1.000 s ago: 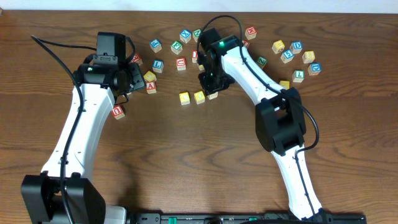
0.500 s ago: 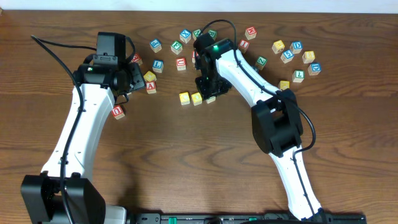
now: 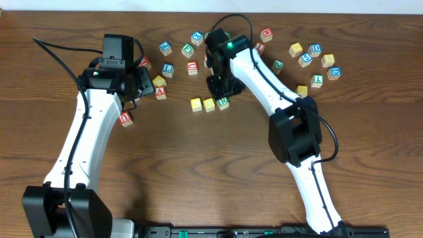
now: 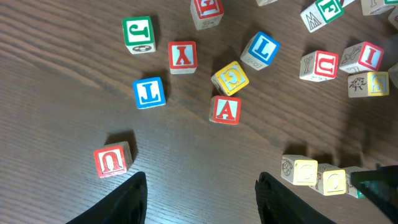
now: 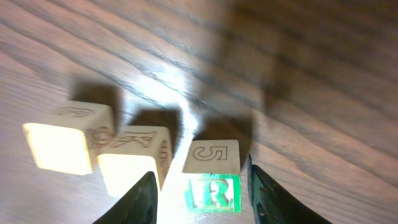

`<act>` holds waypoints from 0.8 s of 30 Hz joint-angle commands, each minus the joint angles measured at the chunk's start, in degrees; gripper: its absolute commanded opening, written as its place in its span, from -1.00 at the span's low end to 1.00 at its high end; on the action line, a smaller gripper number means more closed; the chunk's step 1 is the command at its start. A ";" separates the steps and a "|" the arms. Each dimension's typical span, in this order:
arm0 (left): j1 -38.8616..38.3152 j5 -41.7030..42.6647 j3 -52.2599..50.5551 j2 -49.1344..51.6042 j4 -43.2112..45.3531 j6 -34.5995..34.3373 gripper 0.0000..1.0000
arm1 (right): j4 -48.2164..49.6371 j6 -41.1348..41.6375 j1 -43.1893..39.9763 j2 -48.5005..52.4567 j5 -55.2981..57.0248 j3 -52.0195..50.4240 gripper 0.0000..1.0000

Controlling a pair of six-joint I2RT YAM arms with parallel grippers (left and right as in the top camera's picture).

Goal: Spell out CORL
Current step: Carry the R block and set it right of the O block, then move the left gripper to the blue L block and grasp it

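Overhead, I see the first yellow cube (image 3: 195, 104), the second yellow cube (image 3: 209, 104) and the green R cube (image 3: 223, 102) close together in a row on the table (image 3: 198, 165). The right gripper (image 3: 219, 88) hovers just behind the R. The blue L cube (image 3: 167, 68) sits well apart among loose cubes, near the left gripper (image 3: 141, 82).

On the left wrist camera, the left gripper (image 4: 202, 186) stands spread and empty above bare wood. The blue L cube (image 4: 260, 50) lies beyond a red A cube (image 4: 225, 110).

On the right wrist camera, the right gripper (image 5: 200, 177) is released. Its fingers stand either side of the green R cube (image 5: 211, 190) with gaps showing, not clamping it.
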 commanded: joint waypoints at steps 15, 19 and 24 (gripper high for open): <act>-0.39 7.43 24.85 14.43 -8.66 12.09 0.25 | -10.95 0.57 -9.86 -1.33 -0.15 28.11 -0.03; -2.38 7.39 36.37 24.50 -10.95 17.14 0.25 | -13.20 0.57 -11.45 -1.33 -0.15 29.27 -0.03; -4.66 6.71 39.63 31.67 -9.55 22.49 0.25 | -15.41 -1.05 -11.85 -1.31 0.09 28.83 -0.03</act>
